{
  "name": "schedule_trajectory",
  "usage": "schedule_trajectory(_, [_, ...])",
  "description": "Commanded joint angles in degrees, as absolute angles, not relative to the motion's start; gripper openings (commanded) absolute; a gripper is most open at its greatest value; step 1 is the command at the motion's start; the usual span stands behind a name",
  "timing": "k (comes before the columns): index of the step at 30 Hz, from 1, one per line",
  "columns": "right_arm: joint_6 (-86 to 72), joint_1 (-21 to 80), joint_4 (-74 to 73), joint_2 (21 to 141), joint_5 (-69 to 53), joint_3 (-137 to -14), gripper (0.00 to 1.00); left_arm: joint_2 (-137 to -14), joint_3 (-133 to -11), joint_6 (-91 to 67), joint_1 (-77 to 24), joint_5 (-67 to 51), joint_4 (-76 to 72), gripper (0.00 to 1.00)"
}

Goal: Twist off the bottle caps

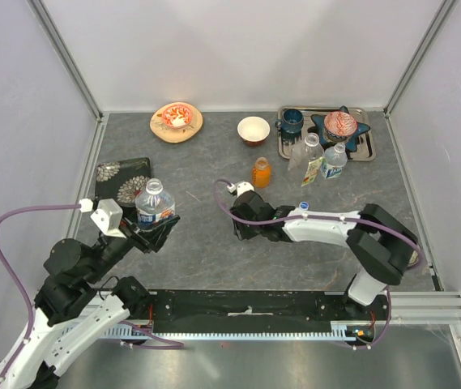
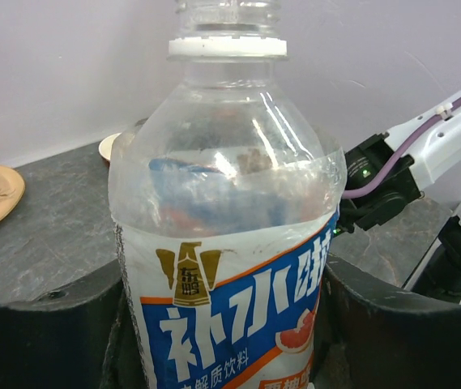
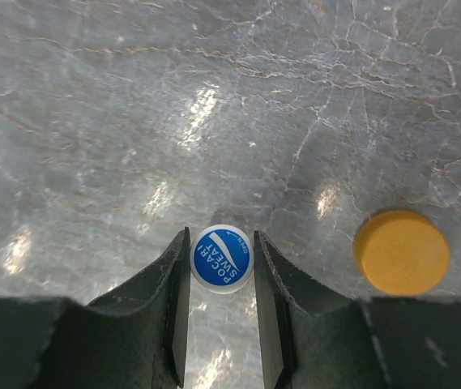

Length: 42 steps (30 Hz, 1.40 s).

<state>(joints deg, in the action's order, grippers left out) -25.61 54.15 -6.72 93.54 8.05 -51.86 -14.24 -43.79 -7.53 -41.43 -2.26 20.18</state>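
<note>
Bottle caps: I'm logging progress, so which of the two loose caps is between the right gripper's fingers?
The small blue-and-white round cap; the plain orange cap lies apart on the grey table, outside the right gripper.

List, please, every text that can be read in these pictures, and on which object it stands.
"POCARI SWEAT": on the blue cap between the fingers of the right gripper.
"补水啦": large white characters on the blue label of the bottle held by the left gripper.
Smaller label print: "电解质饮料", and "东鹏" in the logo.
Labels on the tray bottles: too small.
</note>
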Motion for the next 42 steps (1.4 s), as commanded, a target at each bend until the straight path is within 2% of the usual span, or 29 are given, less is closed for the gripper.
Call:
schedule_trajectory(1, [-27.51, 54.23, -2.99, 98.16, 10.19, -55.72, 0.00, -13.27, -43.42, -6.77, -41.22, -0.18, 20.74, 0.53])
schedule_trajectory(8, [-28.91, 53.35, -4.30, 103.00, 11.78, -58.44, 0.00, -12.75, -43.33, -6.86, -41.22, -0.18, 21.53, 0.53])
schedule_trajectory(9, [-28.83, 53.26, -5.09, 103.53, 11.78, -58.80, 0.03, -12.74, -43.33, -6.86, -41.22, -0.18, 21.62, 0.53])
schedule_trajectory(10, [-28.74, 53.26, -5.53, 104.06, 11.60, -59.23, 0.15, -12.66, -43.24, -6.94, -41.22, -0.09, 21.71, 0.54])
schedule_trajectory(12, [-28.57, 53.17, -5.89, 103.98, 11.51, -59.15, 0.25, -12.57, -43.07, -7.03, -41.22, -0.17, 21.80, 0.54])
schedule_trajectory(13, [-28.56, 53.26, -5.89, 103.71, 11.34, -58.80, 0.35, -12.66, -42.98, -7.03, -41.22, -0.18, 21.80, 0.54])
schedule_trajectory(15, [-28.65, 53.26, -5.89, 103.27, 11.16, -58.36, 0.45, -12.66, -42.89, -6.94, -41.22, -0.18, 21.88, 0.54])
schedule_trajectory(16, [-28.57, 53.26, -5.98, 102.58, 10.90, -58.10, 0.53, -12.66, -42.89, -6.94, -41.22, -0.09, 21.80, 0.54])
schedule_trajectory(18, [-28.65, 53.17, -6.06, 101.17, 10.29, -57.83, 0.59, -13.01, -42.98, -6.94, -41.22, -0.18, 21.88, 0.54])
schedule_trajectory(21, [-29.44, 53.52, -6.15, 98.10, 9.49, -58.18, 0.73, -13.45, -42.98, -6.94, -41.22, -0.26, 21.88, 0.55])
schedule_trajectory(22, [-29.70, 53.61, -6.50, 97.13, 9.32, -58.97, 0.82, -13.53, -43.07, -7.03, -41.22, -0.26, 21.80, 0.55])
schedule_trajectory(24, [-30.50, 54.23, -7.38, 92.67, 9.23, -60.02, 0.89, -13.71, -43.15, -7.12, -41.22, -0.26, 21.80, 0.55])
schedule_trajectory(27, [-31.37, 54.93, -9.48, 85.64, 10.45, -64.41, 0.94, -14.23, -43.42, -6.94, -41.22, -0.09, 21.53, 0.56])
schedule_trajectory(33, [-30.06, 55.37, -16.07, 74.73, 15.03, -78.12, 0.94, -17.66, -44.30, -5.19, -41.22, -3.32, 20.48, 0.56])
schedule_trajectory(37, [-25.15, 56.25, -17.04, 71.72, 5.99, -85.49, 0.91, -24.58, -44.73, -4.13, -41.22, -7.81, 17.68, 0.57])
schedule_trajectory(42, [-26.01, 57.92, -18.10, 70.66, -1.74, -87.36, 0.91, -32.33, -45.88, -4.57, -41.22, -14.84, 11.71, 0.57])
